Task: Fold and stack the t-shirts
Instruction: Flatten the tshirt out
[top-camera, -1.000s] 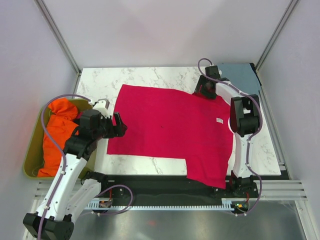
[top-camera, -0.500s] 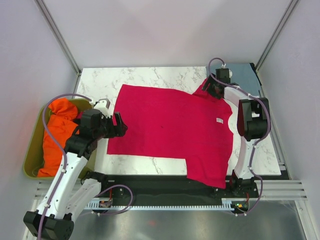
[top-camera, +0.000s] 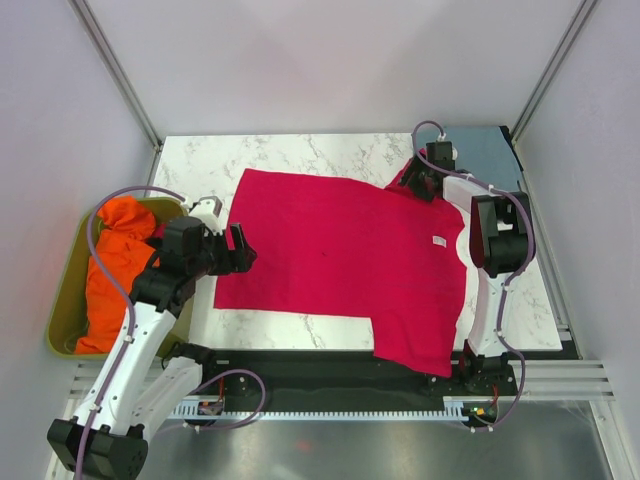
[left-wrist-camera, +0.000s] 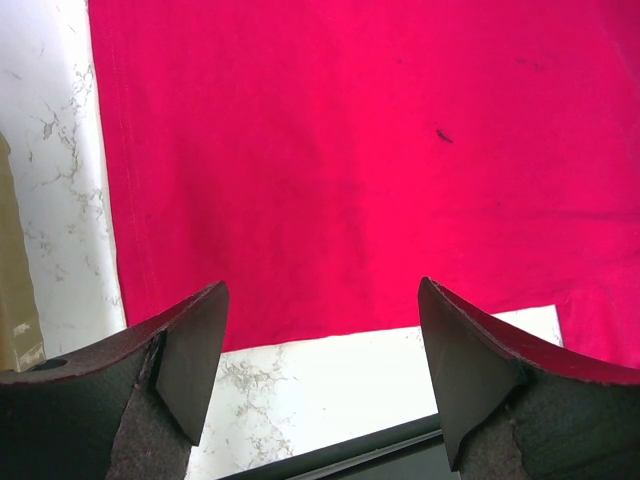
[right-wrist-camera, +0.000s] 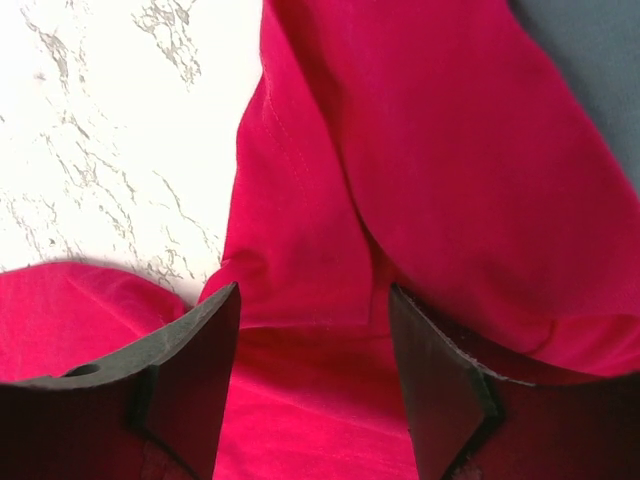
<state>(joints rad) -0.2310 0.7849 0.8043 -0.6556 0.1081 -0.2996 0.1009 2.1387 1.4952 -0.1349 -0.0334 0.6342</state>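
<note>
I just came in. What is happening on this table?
Two robot arms work on a red t-shirt spread flat on the marble table. The right tool is over its bunched far sleeve, jaws apart astride it. The left tool hovers open at the hem. A blue-grey t-shirt lies in the far right corner.

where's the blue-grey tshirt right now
In the top view, the blue-grey t-shirt lies at the far right corner of the table, just beyond the right gripper and the sleeve of the red t-shirt.
</note>
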